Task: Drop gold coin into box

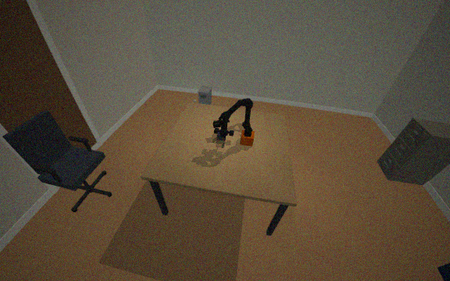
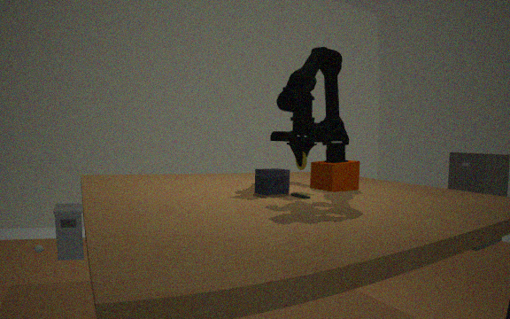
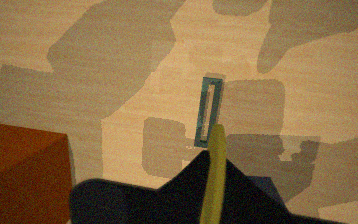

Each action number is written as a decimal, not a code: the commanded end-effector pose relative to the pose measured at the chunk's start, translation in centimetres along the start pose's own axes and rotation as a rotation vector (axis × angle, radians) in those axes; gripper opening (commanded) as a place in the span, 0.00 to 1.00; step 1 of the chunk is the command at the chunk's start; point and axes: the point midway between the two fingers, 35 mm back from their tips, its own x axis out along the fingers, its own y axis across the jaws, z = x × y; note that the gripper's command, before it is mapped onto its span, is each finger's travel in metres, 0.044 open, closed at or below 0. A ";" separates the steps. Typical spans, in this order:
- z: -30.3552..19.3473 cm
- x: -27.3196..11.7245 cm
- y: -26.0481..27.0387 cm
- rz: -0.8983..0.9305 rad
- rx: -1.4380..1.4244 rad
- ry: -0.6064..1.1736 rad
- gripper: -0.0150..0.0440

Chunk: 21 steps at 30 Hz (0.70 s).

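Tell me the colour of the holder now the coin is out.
Dark green to teal; the holder shows best in the wrist view, below the coin.

Coin yellow-gold; holder dark green; box grey; arm base block orange.

1. An office chair is standing at the left of the top view.
2. A grey cabinet is sitting at the right.
3. A small grey unit is standing near the far wall.
4. A wooden table is occupying the centre.

Gold coin edge-on above emptied holder
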 end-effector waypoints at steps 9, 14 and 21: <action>0.0 -1.3 0.1 -0.004 0.142 -0.002 0.25; -0.1 -1.3 0.2 -0.004 0.315 -0.002 0.25; -0.1 -1.3 0.3 -0.004 0.556 -0.003 0.25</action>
